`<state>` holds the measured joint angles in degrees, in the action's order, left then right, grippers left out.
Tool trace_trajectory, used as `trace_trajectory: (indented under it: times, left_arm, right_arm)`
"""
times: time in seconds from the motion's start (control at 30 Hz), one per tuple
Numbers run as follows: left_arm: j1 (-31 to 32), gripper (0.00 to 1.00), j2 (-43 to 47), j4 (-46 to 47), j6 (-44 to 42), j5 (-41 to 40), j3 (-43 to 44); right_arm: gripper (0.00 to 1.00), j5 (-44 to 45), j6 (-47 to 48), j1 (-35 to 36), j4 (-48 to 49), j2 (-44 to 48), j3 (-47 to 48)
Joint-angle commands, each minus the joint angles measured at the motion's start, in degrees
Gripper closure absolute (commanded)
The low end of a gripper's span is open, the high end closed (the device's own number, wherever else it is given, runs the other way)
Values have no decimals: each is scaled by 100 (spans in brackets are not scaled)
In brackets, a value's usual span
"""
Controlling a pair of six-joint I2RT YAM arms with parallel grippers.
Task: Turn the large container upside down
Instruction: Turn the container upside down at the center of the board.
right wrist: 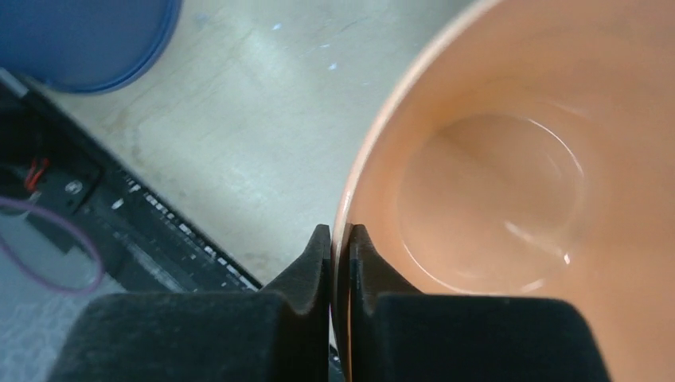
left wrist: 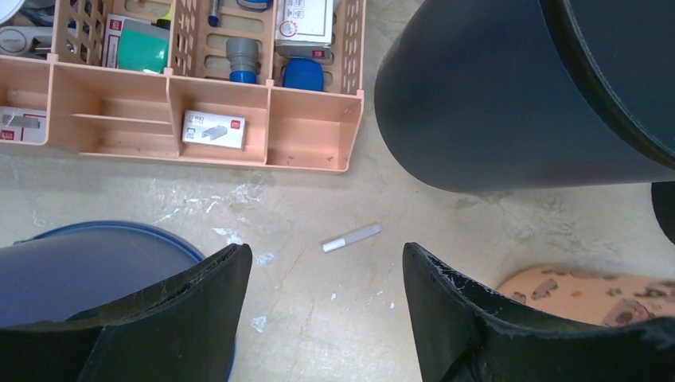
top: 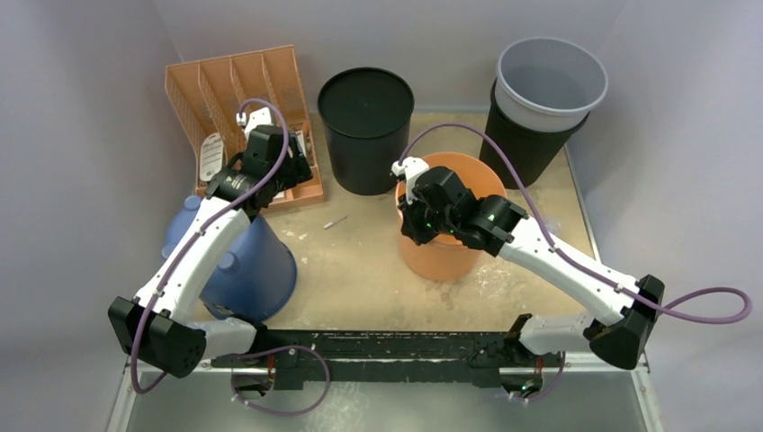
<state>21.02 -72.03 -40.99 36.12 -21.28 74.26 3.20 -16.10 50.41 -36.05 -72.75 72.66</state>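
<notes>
Fingers of the right arm (right wrist: pixel 340 237) are pinched shut on the rim of the large orange container (right wrist: pixel 493 183), one finger outside the wall and one inside, with only the thin lip between them. From my overhead feed, the large orange container (top: pixel 445 256) stands upright, mouth up, just toward 3 o'clock from the middle of the tabletop (top: pixel 360 261), and the grip sits at about 9 o'clock on its rim. I can see down into it on the right wrist feed, and its inside looks bare.

The left fingers (left wrist: pixel 326 259) are spread wide and hold nothing. They hang above the tabletop with a small white stick (left wrist: pixel 351 237) lying on the surface between them and farther out.

A blue container (top: pixel 247 265) stands upside down at about 8 o'clock, partly under the left arm. An upright black bucket (top: pixel 364 135) stands at 12 o'clock. A grey bucket (top: pixel 551 85) is nested in another black bucket (top: pixel 526 148) at 2 o'clock. A peach organizer tray (top: pixel 225 85) sits at 10 o'clock; on the left wrist feed, one of its front compartments holds a small staple box (left wrist: pixel 213 130).
</notes>
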Motion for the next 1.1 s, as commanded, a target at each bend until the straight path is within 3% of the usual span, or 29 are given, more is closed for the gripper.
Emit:
trace_trajectory:
  times: [0.0,0.13,0.23,0.4,0.53,0.73,0.87,1.07]
  left_arm:
    - [-19,31,231,196,-130,-20,-82]
    - [-81,30,155,-65,-154,-181,293]
    - [-295,30,87,-276,-205,13,774]
    - [-493,30,140,-466,-341,248,1612]
    - [-494,30,305,-390,-290,305,1634]
    - [-493,30,366,-389,-379,588,1299]
    - [-487,29,430,-190,-488,1466,694]
    - [-476,29,639,546,49,2322,-628]
  right_arm:
    - [100,265,-220,-1,169,-53,512]
    - [100,-343,-595,-70,781,125,1033]
    - [100,-1285,-1083,-534,1479,325,979]
    - [100,-3131,-2125,-1774,3144,854,-146]
    - [100,-4304,-3283,-2454,4896,1290,-1324]
    - [100,-4425,-4013,-2483,5776,1593,-2422]
    - [100,-4036,-4172,-2480,6077,1879,-2961]
    - [100,-3445,-3636,-2484,5012,2016,-3171]
